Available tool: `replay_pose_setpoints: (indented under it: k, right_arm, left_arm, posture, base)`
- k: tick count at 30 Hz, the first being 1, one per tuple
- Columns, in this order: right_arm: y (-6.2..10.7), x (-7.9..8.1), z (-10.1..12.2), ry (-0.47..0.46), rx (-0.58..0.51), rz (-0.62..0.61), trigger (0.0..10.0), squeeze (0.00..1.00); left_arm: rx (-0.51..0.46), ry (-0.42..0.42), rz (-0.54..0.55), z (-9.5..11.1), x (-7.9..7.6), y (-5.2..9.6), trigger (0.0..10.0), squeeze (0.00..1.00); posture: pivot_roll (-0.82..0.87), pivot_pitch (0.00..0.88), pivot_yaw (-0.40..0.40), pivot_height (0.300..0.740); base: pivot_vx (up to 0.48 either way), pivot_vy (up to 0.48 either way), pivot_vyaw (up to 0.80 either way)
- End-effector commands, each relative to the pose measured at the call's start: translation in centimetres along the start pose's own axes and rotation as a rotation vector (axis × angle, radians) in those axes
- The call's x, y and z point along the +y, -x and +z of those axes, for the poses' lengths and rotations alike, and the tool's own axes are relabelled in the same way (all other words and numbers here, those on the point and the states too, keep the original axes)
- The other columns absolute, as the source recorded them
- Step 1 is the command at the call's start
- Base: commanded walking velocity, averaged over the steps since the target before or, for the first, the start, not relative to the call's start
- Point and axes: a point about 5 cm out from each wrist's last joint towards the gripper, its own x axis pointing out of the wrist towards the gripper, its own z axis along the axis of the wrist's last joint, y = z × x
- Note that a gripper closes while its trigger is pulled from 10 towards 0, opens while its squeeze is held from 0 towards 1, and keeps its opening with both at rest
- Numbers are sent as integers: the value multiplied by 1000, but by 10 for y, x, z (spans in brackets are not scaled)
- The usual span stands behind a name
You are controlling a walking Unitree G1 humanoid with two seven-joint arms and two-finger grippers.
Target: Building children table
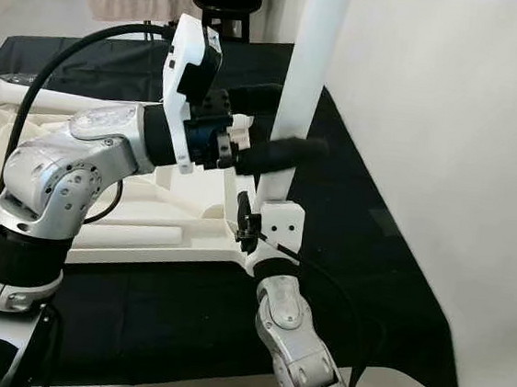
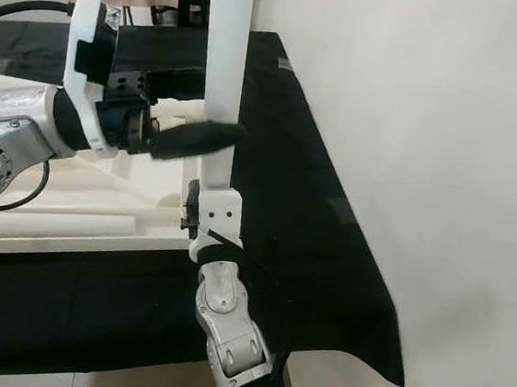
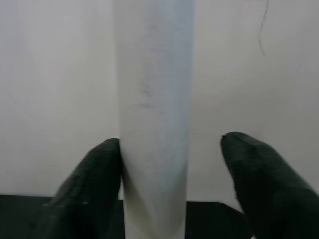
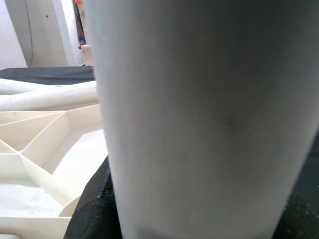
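Nearest the camera, my right arm rises from below, and its tool (image 1: 270, 215) stands at the lower end of the white leg (image 1: 309, 79). Whether its fingers are closed on the leg I cannot tell, since the white wrist block hides them. In the right wrist view the leg (image 4: 199, 114) stands very close and out of focus.

The leg's long axis is upright, leaning very slightly, and its upper end runs out of the picture at the top. It stands above the right part of the worktop (image 1: 362, 260), which is covered in black cloth.

My left tool (image 1: 279, 126) reaches in from the left at mid-height of the leg, fingers spread wide, one on each side. In the left wrist view one finger (image 3: 84, 191) touches the leg (image 3: 152, 119); the other stands apart from it.

Behind my left arm, the white tabletop (image 1: 146, 209) lies underside up, ribs showing. Three more legs (image 1: 37, 96) lie lengthwise, two at its far side and one along its near side.
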Motion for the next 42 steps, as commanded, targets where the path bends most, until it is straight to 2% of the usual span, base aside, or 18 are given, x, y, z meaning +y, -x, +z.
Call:
replay_pose_setpoints:
  k: [1, 10, 16, 17, 19, 20, 22, 23, 25, 28, 29, 30, 31, 32, 34, 35, 37, 42]
  right_arm:
    - [17, 34, -35, -123, 212, 32, 10000, 0]
    - [15, 35, -35, -128, 206, 47, 10000, 0]
    - [13, 42, -27, -120, 180, 152, 10000, 0]
    - [12, 44, -22, -115, 165, 208, 10000, 255]
    - [11, 45, -18, -111, 155, 247, 10000, 255]
    - [9, 43, -13, -122, 134, 277, 10000, 1000]
    - [4, 39, -4, -156, 106, 315, 10000, 1000]
    - [-5, 28, 16, -205, 35, 413, 10000, 1000]
    - [-9, 23, 26, -215, 0, 468, 10000, 1000]
    - [-23, -2, 54, -187, -94, 616, 10000, 1000]
    - [-23, -2, 54, -187, -94, 616, 10000, 1000]
    - [-25, -7, 59, -175, -106, 644, 10000, 933]
    - [-25, -7, 59, -175, -106, 644, 10000, 933]
    - [-30, -17, 62, -128, -110, 697, 10000, 35]
    - [-39, -38, 69, -39, -103, 799, 10000, 0]
    - [-39, -38, 69, -39, -103, 799, 10000, 0]
    - [-46, -54, 76, -21, -81, 897, 10000, 0]
    - [-49, -66, 82, -22, -49, 1025, 10000, 0]
  left_arm:
    - [10, 15, -7, -1, -1, -4, 0, 0]
    - [-41, 91, 50, -7, -6, -7, 0, 0]
    - [-49, 123, 80, -15, -13, -5, 0, 0]
    - [-54, 129, 88, -16, -14, -4, 0, 0]
    - [-57, 133, 94, -16, -14, -3, 0, 0]
    - [-59, 136, 101, -17, -14, -3, 0, 0]
    - [-63, 138, 109, -17, -14, -2, 0, 0]
    - [-67, 142, 123, -17, -14, -1, 0, 0]
    - [-69, 143, 128, -18, -14, -1, 0, 0]
    - [-74, 147, 134, -18, -15, -1, 0, 0]
    - [-74, 147, 134, -18, -15, -1, 0, 0]
    - [-75, 147, 135, -19, -16, -1, 0, 0]
    - [-75, 147, 135, -19, -16, -1, 0, 0]
    - [-76, 148, 134, -19, -16, -1, 0, 0]
    - [-78, 149, 130, -19, -17, -2, 0, 0]
    - [-78, 149, 130, -19, -17, -2, 0, 0]
    - [-80, 151, 126, -19, -18, -3, 0, 0]
    - [-79, 154, 122, -19, -18, -4, 0, 0]
  posture:
    - [96, 153, -14, 740]
    - [91, 141, -22, 740]
    - [85, 135, -26, 740]
    - [82, 135, -26, 740]
    - [82, 135, -26, 740]
    - [77, 134, -27, 740]
    - [71, 132, -27, 740]
    - [62, 134, -26, 740]
    - [62, 134, -26, 740]
    - [50, 131, -28, 740]
    - [50, 131, -28, 740]
    - [50, 131, -28, 740]
    - [50, 131, -28, 740]
    - [46, 131, -31, 740]
    - [43, 133, -34, 740]
    - [43, 133, -34, 740]
    - [45, 136, -31, 740]
    - [44, 138, -31, 740]
  base:
    - [0, 0, 0]
    - [0, 0, 0]
    - [0, 0, 0]
    - [0, 0, 0]
    - [0, 0, 0]
    - [0, 0, 0]
    - [0, 0, 0]
    - [0, 0, 0]
    - [0, 0, 0]
    - [0, 0, 0]
    - [0, 0, 0]
    - [0, 0, 0]
    - [0, 0, 0]
    - [0, 0, 0]
    - [0, 0, 0]
    - [0, 0, 0]
    - [0, 0, 0]
    - [0, 0, 0]
